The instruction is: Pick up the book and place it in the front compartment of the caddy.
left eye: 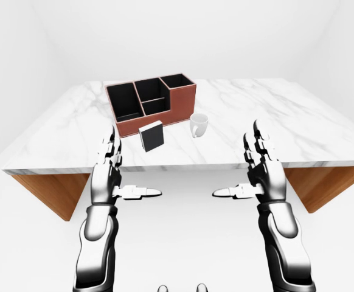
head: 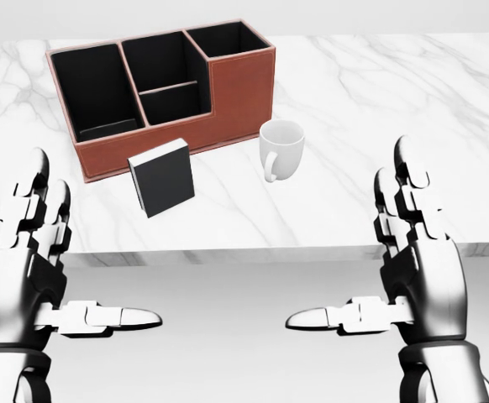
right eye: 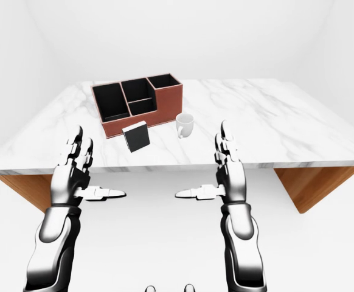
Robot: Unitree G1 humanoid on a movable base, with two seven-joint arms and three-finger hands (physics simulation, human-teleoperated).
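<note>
Both hands, left hand (head: 28,277) and right hand (head: 412,269), hang spread wide and empty below the table (head: 396,92) edge; book (head: 161,177) stands upright just beside the caddy (head: 228,88); mug (head: 281,149) on its right.

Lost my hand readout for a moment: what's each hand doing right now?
Left hand: open, holding nothing, short of the white marble table.
Right hand: open, holding nothing; small black book untouched.
</note>
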